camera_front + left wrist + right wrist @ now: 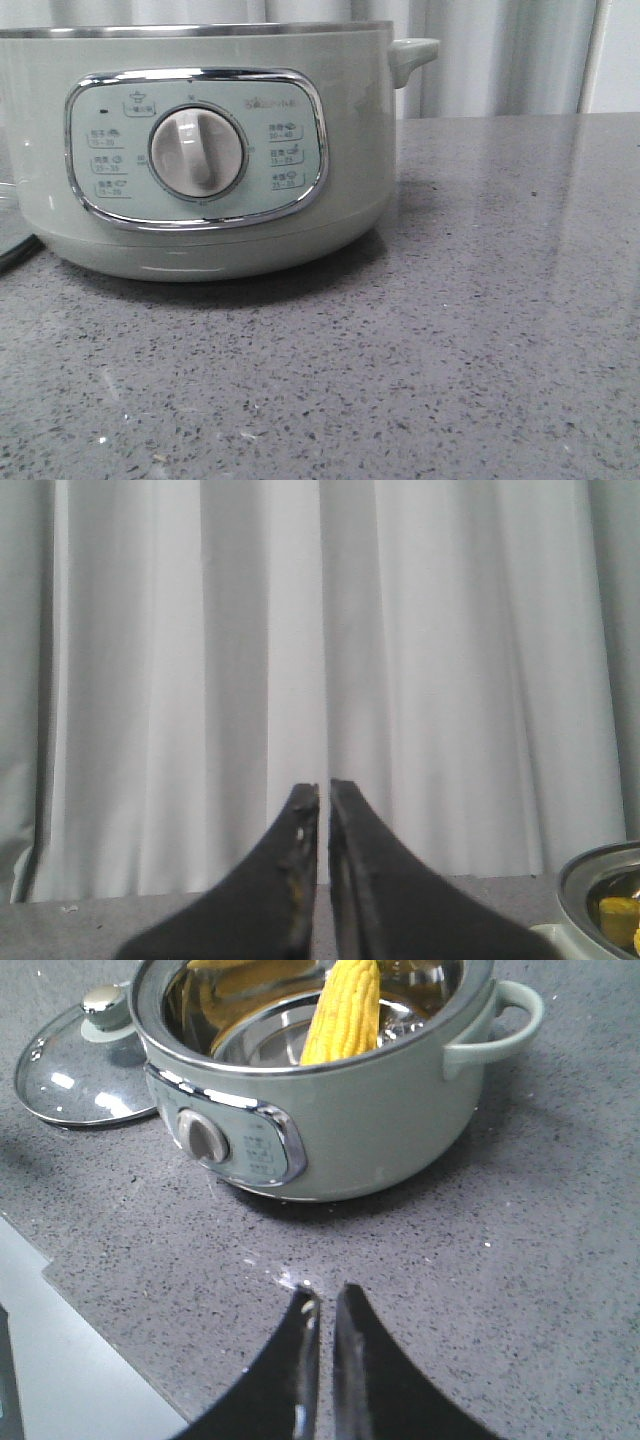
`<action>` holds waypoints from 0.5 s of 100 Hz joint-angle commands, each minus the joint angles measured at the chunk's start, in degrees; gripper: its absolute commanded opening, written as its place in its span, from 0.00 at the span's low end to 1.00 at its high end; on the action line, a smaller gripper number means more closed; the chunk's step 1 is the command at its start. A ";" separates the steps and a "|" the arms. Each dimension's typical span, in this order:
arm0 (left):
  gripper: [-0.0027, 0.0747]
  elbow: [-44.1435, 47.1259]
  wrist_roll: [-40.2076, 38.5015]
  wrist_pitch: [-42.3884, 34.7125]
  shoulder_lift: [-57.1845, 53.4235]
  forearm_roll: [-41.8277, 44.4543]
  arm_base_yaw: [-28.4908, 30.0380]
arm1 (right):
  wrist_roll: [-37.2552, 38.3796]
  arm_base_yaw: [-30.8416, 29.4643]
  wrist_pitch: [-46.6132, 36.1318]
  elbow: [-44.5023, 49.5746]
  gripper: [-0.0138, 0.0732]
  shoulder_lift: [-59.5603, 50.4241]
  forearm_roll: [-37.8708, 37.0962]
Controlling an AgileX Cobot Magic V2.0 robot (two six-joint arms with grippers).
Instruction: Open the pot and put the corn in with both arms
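The pale green pot [200,150] stands close in the front view, its white dial facing me. In the right wrist view the pot [330,1110] is open and the yellow corn [345,1010] leans inside it against the steel inner wall. The glass lid [80,1055] lies flat on the counter beside the pot. My right gripper [326,1295] is shut and empty, above the counter in front of the pot. My left gripper [325,790] is shut and empty, pointing at the white curtain; the pot's rim [590,865] with a yellow bit of corn [618,915] shows at the corner of its view.
The grey speckled counter [450,350] runs around the pot. Its edge and a pale floor strip [80,1360] show in the right wrist view. A white curtain [300,660] hangs behind the counter. The lid's edge [10,240] shows left of the pot in the front view.
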 commanded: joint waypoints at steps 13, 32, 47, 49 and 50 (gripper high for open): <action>0.01 2.33 -1.25 -0.68 -6.84 -3.71 -0.33 | -0.12 -0.06 -9.76 8.49 0.08 -9.90 -3.10; 0.01 3.97 -1.25 5.51 -9.32 -4.31 -0.33 | -0.12 -0.06 -15.40 16.74 0.08 -15.76 -3.33; 0.01 4.11 -1.25 8.75 -9.32 -4.57 -0.33 | -0.12 -0.16 -17.17 19.74 0.08 -17.74 -3.46; 0.01 4.11 -1.25 9.32 -9.32 -4.60 -0.33 | -0.12 -0.16 -16.82 19.71 0.08 -17.74 -3.46; 0.01 4.11 -1.25 9.49 -9.32 -4.76 -0.33 | -0.12 -0.16 -16.38 19.71 0.08 -17.74 -3.46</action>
